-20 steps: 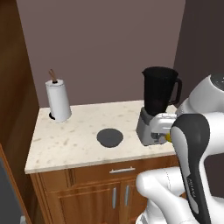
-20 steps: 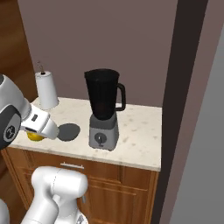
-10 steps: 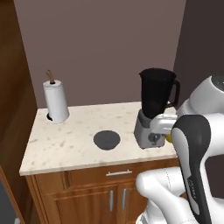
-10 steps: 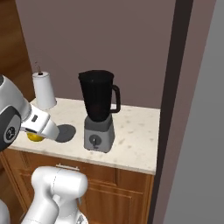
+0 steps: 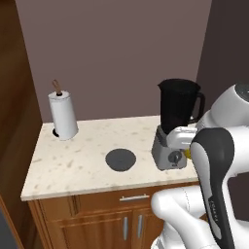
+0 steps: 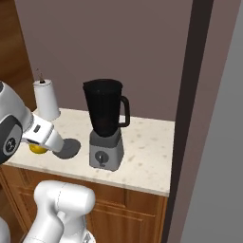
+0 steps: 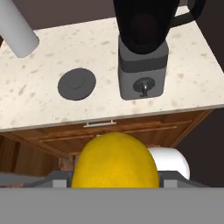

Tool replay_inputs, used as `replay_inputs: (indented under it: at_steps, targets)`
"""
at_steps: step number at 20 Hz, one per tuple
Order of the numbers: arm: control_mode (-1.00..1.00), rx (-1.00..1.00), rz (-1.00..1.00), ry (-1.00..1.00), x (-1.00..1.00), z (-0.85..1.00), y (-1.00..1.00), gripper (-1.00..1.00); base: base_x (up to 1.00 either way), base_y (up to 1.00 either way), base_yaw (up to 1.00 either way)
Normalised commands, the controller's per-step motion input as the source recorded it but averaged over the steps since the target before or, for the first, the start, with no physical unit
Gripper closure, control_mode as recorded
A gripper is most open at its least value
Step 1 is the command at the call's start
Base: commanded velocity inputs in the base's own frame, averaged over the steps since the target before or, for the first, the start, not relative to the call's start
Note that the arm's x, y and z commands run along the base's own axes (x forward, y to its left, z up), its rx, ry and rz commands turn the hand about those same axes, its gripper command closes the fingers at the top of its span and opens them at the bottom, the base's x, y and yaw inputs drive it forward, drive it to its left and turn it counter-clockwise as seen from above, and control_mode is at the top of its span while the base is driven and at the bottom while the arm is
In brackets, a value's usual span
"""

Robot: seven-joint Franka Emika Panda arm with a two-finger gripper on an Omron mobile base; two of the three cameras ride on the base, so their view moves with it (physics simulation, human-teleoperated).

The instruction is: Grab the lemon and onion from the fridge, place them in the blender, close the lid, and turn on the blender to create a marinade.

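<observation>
My gripper (image 7: 114, 177) is shut on the lemon (image 7: 114, 162), a yellow ball that bulks large at the bottom of the hand view. It hangs in front of the counter's edge, below the blender (image 7: 143, 48). The lemon (image 6: 38, 148) peeks out under my hand (image 6: 43, 136) left of the blender (image 6: 105, 118). The black jar (image 5: 177, 104) stands open on its grey base (image 5: 169, 155) with a round knob (image 7: 143, 86). The lid (image 5: 120, 159) lies flat on the counter, left of the blender. The onion is out of view.
A white paper-towel roll (image 5: 63, 115) stands at the counter's back left. The speckled counter (image 5: 78, 160) sits on wooden cabinets with drawer handles (image 7: 99, 124). A dark post (image 6: 187, 95) and a tall grey panel (image 6: 213, 142) rise right of the counter.
The whole picture has shifted slightly, so the base has moved a little. My gripper still holds the lemon in the same place beside the blender.
</observation>
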Motion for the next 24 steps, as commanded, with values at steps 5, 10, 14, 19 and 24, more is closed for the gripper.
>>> replay_inputs:
  at_steps: [5, 10, 14, 19, 24]
  targets:
    - [1.00, 0.00, 0.00, 0.00, 0.00, 0.00, 0.00, 1.00, 0.25, 0.00, 0.01]
    - [1.00, 0.00, 0.00, 0.00, 0.00, 0.00, 0.00, 1.00, 0.12, 0.11, 0.00]
    - [1.00, 0.00, 0.00, 0.00, 0.00, 0.00, 0.00, 1.00, 0.06, 0.36, 0.00]
    - [1.00, 0.00, 0.00, 0.00, 0.00, 0.00, 0.00, 1.00, 0.23, 0.13, 0.00]
    - [1.00, 0.00, 0.00, 0.00, 0.00, 0.00, 0.00, 1.00, 0.14, 0.33, 0.00]
